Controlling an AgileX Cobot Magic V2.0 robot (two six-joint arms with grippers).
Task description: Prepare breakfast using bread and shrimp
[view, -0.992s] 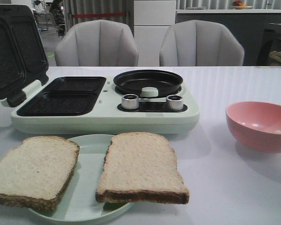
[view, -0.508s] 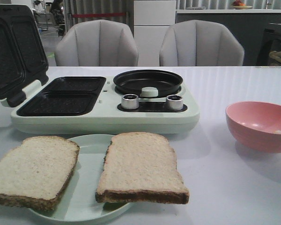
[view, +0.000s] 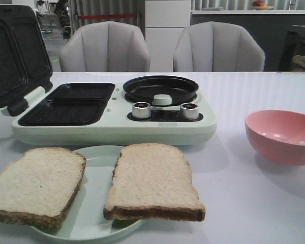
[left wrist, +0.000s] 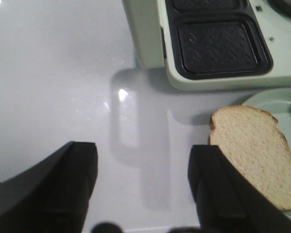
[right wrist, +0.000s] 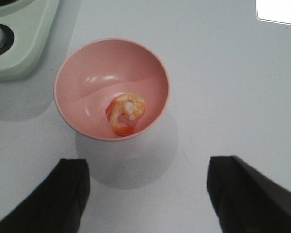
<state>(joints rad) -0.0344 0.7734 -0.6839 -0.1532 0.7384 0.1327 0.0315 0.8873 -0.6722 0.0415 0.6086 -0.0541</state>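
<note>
Nearest in the front view: two bread slices (view: 38,184) (view: 152,180) lying side by side on a pale green plate (view: 94,203), overhanging its rim. Behind that, at 12 o'clock, a mint breakfast maker (view: 114,114), lid up. Pink bowl (view: 282,136) off at 3 o'clock, contents hidden from here. Only visible from the right wrist: curled shrimp (right wrist: 126,114) sitting in the bowl, right gripper (right wrist: 148,194) fingers spread above the tabletop (right wrist: 242,87). Left gripper (left wrist: 143,187) fingers spread too, beside one slice.

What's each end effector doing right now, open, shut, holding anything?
Left end effector: open, empty, above the table beside the bread.
Right end effector: open, empty, above the table just short of the bowl with shrimp.
</note>
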